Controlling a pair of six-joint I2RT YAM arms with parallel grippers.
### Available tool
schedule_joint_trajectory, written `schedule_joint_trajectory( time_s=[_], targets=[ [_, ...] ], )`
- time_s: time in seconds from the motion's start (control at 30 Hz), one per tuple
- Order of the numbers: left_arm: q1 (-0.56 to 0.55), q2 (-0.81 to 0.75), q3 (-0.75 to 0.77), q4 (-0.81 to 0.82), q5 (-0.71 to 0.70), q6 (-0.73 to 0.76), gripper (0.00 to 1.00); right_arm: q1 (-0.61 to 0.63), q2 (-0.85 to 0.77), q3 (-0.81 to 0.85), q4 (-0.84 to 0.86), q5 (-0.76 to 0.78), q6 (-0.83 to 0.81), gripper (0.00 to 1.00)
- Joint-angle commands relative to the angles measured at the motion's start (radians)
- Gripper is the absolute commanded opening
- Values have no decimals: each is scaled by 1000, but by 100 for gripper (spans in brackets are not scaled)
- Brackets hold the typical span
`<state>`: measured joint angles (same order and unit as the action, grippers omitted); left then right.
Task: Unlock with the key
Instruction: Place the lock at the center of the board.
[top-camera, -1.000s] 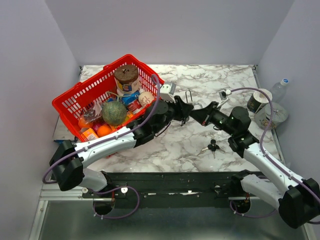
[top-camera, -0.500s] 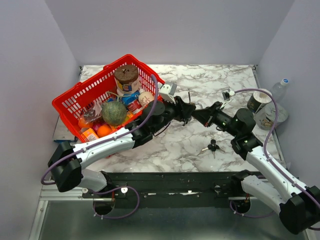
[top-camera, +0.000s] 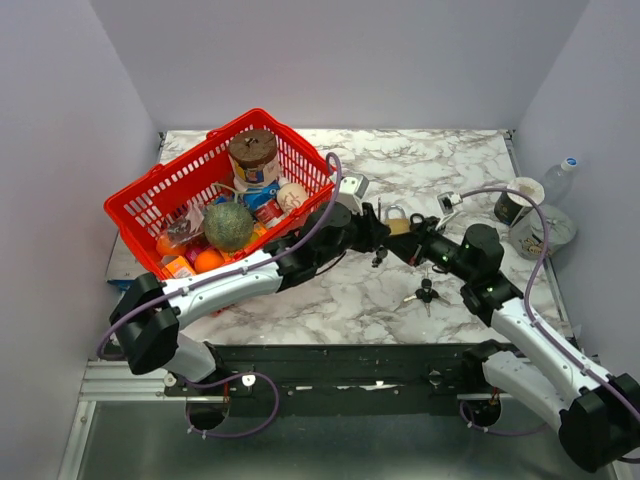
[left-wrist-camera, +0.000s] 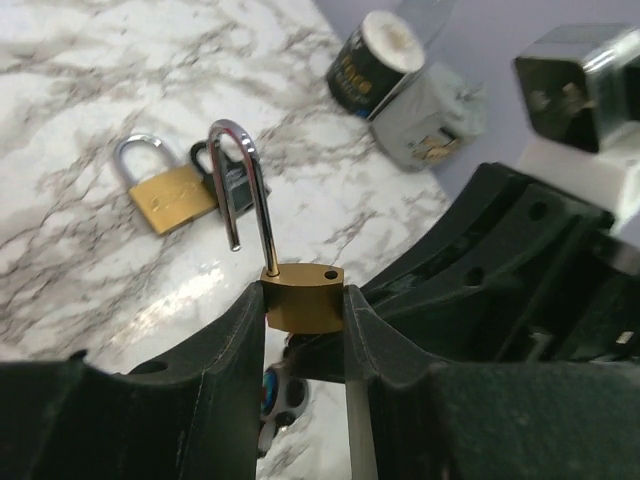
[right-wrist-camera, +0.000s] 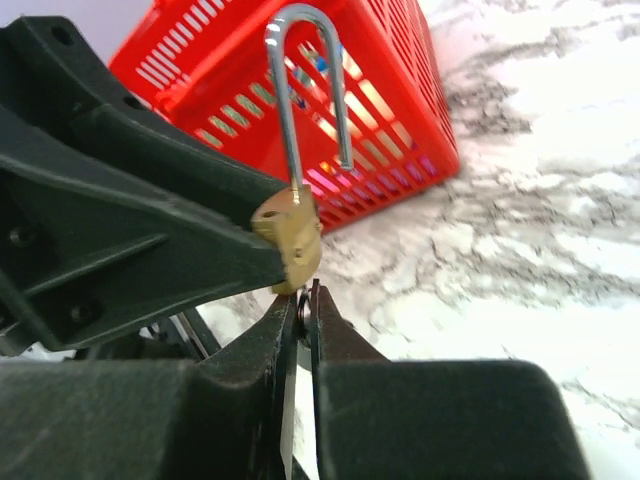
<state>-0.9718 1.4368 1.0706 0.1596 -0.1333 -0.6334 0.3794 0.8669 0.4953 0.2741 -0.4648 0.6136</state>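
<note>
Clamped by its body in the left gripper (left-wrist-camera: 303, 292), the brass padlock (left-wrist-camera: 302, 308) is held at the centre of the left-wrist view. Its shackle (left-wrist-camera: 232, 124) is seen sprung, one leg free of the body. Within the last second the right gripper (right-wrist-camera: 303, 300), just beneath the lock, has begun easing apart. Whether the key is still pinched cannot be told. The unlocking is judged done.
</note>
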Motion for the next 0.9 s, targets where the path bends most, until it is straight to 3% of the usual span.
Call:
schedule_joint_trajectory(
  time_s=[0.0,0.13,0.3,0.47,0.87],
  targets=[
    [10,50,12,-158,-86,11,0,-11,-43,-32,2,28,-29,22],
    [16,89,49,-209,-134,21,0,-11,-58,-54,-45,35,-48,37],
    [30,146,75,-235,-155,40,0,-11,-88,-80,-102,55,-63,48],
    [30,239,141,-299,-186,84,0,-13,-146,-45,-236,195,-87,63],
    [53,559,431,-578,-178,97,0,-28,-216,48,-389,238,-140,67]
  ],
)
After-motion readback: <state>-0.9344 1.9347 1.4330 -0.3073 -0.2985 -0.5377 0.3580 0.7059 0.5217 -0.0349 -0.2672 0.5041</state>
